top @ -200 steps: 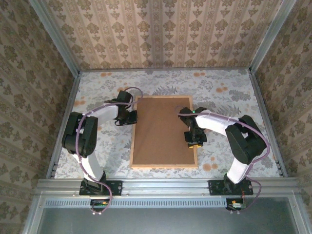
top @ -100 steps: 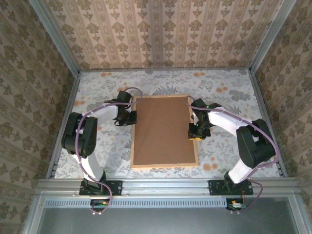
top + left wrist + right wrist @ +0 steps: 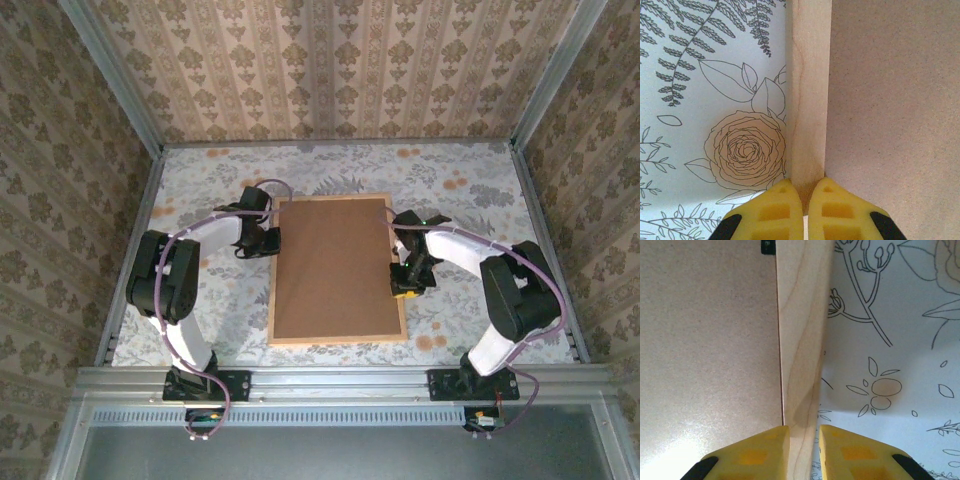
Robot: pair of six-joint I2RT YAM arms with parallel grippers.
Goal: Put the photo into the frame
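Floral cloth covers the table (image 3: 470, 190), walled in by patterned wallpaper (image 3: 340, 70). At the table's middle the frame (image 3: 335, 340) lies back-up, its brown board (image 3: 335, 270) facing the overhead camera.

The left jaws are shut, tips together over the left rail a little beyond its middle. Whether they press on the wood is hard to tell. The right jaws are narrow, one yellow finger (image 3: 755, 452) on each side of the right rail about halfway along, in what looks like a pinch.

The frame is probably light and stiff, but its thin rails could twist or mark. Holding both long rails at once seems safest, and lifting by the board should be avoided.

Whether the photo already lies under the board cannot be told, and any glass is hidden too. A small dark tab (image 3: 768, 246) on the board is cut off by the picture's edge.
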